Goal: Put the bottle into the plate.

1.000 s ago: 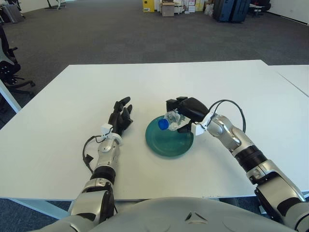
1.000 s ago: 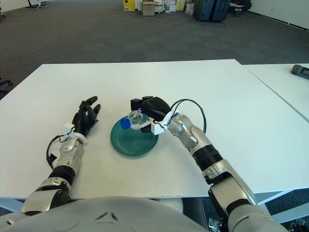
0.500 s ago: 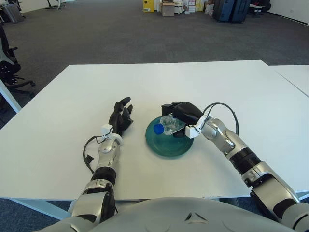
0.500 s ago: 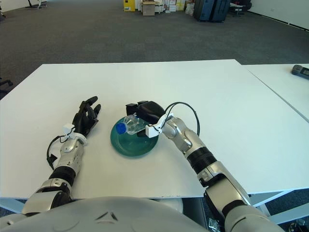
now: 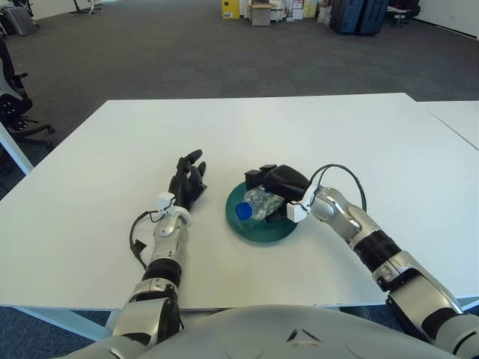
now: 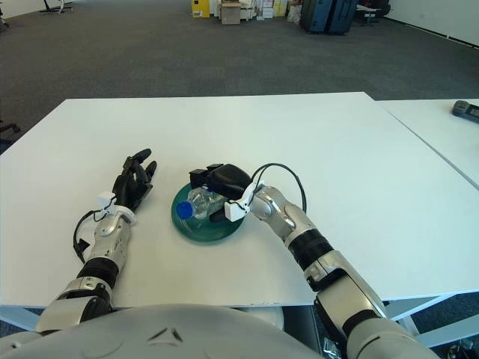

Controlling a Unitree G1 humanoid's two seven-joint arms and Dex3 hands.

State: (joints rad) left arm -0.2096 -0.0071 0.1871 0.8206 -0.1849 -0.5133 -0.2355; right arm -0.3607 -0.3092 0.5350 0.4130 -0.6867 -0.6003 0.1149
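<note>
right robot hand (image 5: pixel 274 183) closed around the bottle (image 5: pixel 258 203), now lower over the plate (image 5: pixel 258 230) than before

A white table (image 5: pixel 299 127) fills the foreground, its top holding a green plate and evenly lit. A second white table (image 5: pixel 458 112) stands just beside it at the right, with a small dark object (image 6: pixel 466 109) lying on it. Dark grey carpet (image 5: pixel 172 52) stretches away to the far end of the room, where boxes (image 5: pixel 262 11) and dark cases (image 5: pixel 359 15) are stacked. At the left edge stands a black office chair (image 5: pixel 15 105).
</note>
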